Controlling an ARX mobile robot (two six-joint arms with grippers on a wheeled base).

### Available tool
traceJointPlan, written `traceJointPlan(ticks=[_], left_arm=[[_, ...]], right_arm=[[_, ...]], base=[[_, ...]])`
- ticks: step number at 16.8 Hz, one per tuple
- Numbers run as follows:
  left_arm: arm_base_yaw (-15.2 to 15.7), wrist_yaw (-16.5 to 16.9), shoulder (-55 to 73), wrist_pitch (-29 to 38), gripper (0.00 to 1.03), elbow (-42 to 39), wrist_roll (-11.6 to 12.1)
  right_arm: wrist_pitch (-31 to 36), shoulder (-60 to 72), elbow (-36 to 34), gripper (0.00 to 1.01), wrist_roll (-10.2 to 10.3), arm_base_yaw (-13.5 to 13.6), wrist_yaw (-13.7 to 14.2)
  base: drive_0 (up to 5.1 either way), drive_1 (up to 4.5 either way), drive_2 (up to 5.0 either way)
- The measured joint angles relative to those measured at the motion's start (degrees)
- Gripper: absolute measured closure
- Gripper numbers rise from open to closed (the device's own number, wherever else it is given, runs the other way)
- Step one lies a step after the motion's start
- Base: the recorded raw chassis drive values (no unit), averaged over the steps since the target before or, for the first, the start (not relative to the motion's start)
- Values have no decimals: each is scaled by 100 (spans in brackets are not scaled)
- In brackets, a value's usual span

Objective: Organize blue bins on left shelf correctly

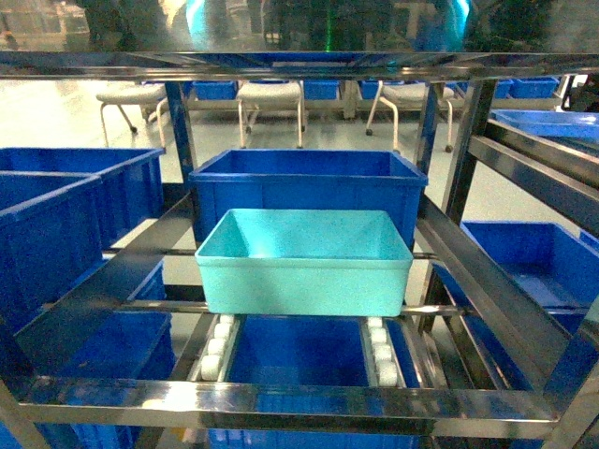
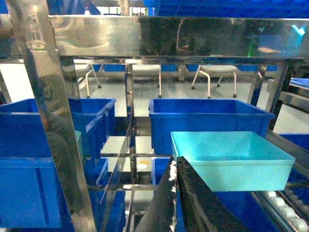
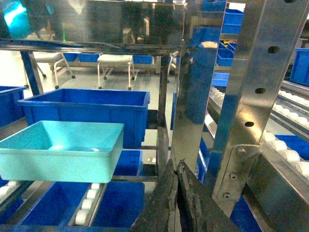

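So the turquoise bin [image 1: 304, 262] sits dead centre in the head view, resting on the white rollers [image 1: 217, 348] of the middle lane of the left shelf [image 1: 281, 404]. It looks empty and sits level-ish, with its back edge right up against, or just in front of, a royal-blue bin [image 1: 309, 192] further up the same lane. I can't tell if the two actually touch. More royal-blue bins fill the lanes at the left and right edges of the frame and the tier underneath.

Neither arm shows in the head view at all. In the wrist views, the left gripper [image 2: 176, 166] pokes up at bottom centre with its jaws clenched together on nothing, and the bin's near left corner is just beyond it to the right. The right gripper [image 3: 176, 169] is the same story: jaws pressed closed, empty, sitting low by a steel upright post [image 3: 251, 96], with the bin off in the lower left of that frame, well apart from it.

My read: this is the approach stage, nothing gripped yet. Next move probably needs both arms to come in past the front beam, open up, and take the bin by its thin rim on each side. The right arm has to clear that post first, and the tapered walls look slippery, so gripping the rim seems the safer bet.
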Motion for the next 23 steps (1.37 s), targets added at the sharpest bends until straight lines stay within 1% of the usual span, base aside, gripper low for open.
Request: traceJointPlan(ticks=[4,8,14,15,16,17,18,20,21,22,23], left_arm=[[0,-2,-590,-586,101,0,0],[0,-2,-1003,-999,101,0,0],[0,-2,-1449,-1423,101,2,0],[0,-4,-1893,-2094,101,13,0],[0,0,-2262,-2492,101,13,0],[0,2,-2363,-2330,101,31,2],[0,7,-2367,-2479,101,17,2],[0,-7,-2369,-2441,101,15,2],[0,-9,-2369,-2450,101,15,0],[0,-11,-2369,-2444,101,17,0],[0,-2,-2369,-2457,101,15,2]], right_arm=[[-706,-745,-2,99,0,-2,0],[-1281,-1338,-2,99,0,-2,0],[-1867,-1947,-2,99,0,-2,0],[-1980,-2046,-2,99,0,-2,0],[-2050,-2124,-2,99,0,-2,0],[-2140,-2205,-2,99,0,-2,2],[-2221,-2293,-2,99,-2,-2,-2],[-3259,-3165,2,99,-4,-2,-4],[-3128,-3244,13,99,-4,-2,-9],[-3268,-3248,2,99,-4,-2,-4],[-3257,-3248,2,99,-4,-2,-4]], base=[[0,0,0],[0,0,0],[0,0,0],[0,0,0],[0,0,0],[0,0,0],[0,0,0],[0,0,0],[0,0,0],[0,0,0],[0,0,0]])
